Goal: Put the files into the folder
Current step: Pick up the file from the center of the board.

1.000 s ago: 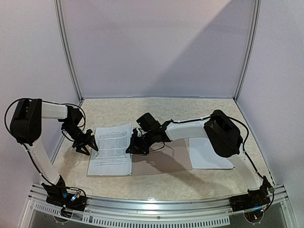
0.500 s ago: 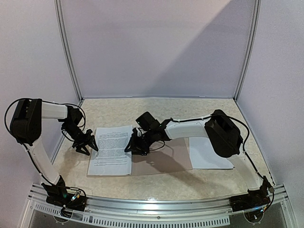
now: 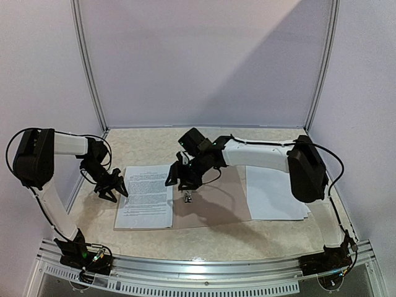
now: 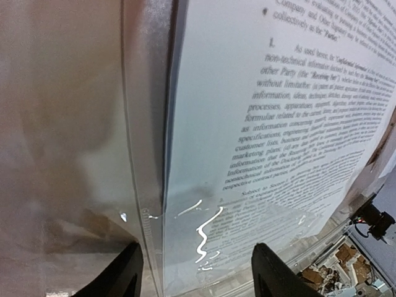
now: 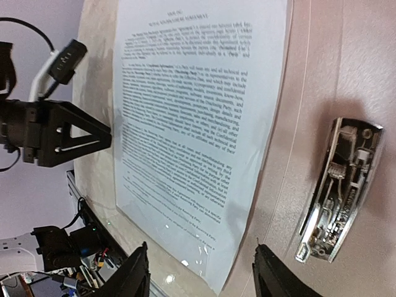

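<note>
The right gripper had just let go and risen, jaws apart and empty, leaving the metal clip on the open folder (the printed sheet just beside). The left gripper hovered spread and empty at the sheet's left edge, and the remaining files lay to the right.

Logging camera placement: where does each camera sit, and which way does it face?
Top external: above and behind the arms, looking down at the table; both arms, left gripper, right gripper show.
Left wrist: looks down along the printed sheet; its fingers at bottom.
Right wrist: looks down on printed sheet and metal clip; its fingers at bottom.
Shared: printed sheet, all three.
</note>
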`<state>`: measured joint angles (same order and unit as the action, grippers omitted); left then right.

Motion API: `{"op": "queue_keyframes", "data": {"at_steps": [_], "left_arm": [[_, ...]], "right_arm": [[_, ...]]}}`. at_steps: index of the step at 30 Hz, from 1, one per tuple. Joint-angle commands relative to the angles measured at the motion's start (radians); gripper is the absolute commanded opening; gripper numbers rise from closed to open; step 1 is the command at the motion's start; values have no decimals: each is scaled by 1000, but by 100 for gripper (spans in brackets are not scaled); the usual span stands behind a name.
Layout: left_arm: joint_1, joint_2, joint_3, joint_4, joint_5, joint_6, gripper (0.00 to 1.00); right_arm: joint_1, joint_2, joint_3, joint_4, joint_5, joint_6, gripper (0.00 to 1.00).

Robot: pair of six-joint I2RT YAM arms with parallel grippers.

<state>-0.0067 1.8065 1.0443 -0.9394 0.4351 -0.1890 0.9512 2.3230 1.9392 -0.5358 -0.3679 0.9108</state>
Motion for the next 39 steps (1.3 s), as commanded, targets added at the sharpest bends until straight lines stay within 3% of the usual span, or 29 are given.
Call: {"op": "queue_keyframes", "data": {"at_steps": [1,5,8,14,19,24,29,35,39], "left_arm": [[-8,-6,15,22,-65,29,62],[2,-48,52,-9,-99,52,64],[4,-111,89,-16,-144,83,66],[-24,-205,225,-13,-217,128,67],[-201,-196,358,-24,-243,157,68],[-486,-51,521,-23,-247,158,68],[-723,201,781,-93,-284,186,66],[-881,463,1080,-113,-252,177,65],[-949,561,1179,-41,-275,167,64]], "right_arm": [[-62,-146,41,-204,81,-150,61],[-171,-284,-88,-395,251,-265,73],[-328,-442,-347,-421,326,-311,76],[-632,-669,-732,-286,239,-367,76],[-776,-691,-836,-186,122,-418,73],[-872,-645,-868,-160,103,-460,65],[-932,-643,-915,-119,107,-468,65],[-941,-616,-935,-79,53,-479,64],[-975,-611,-961,-57,56,-483,63]]}}
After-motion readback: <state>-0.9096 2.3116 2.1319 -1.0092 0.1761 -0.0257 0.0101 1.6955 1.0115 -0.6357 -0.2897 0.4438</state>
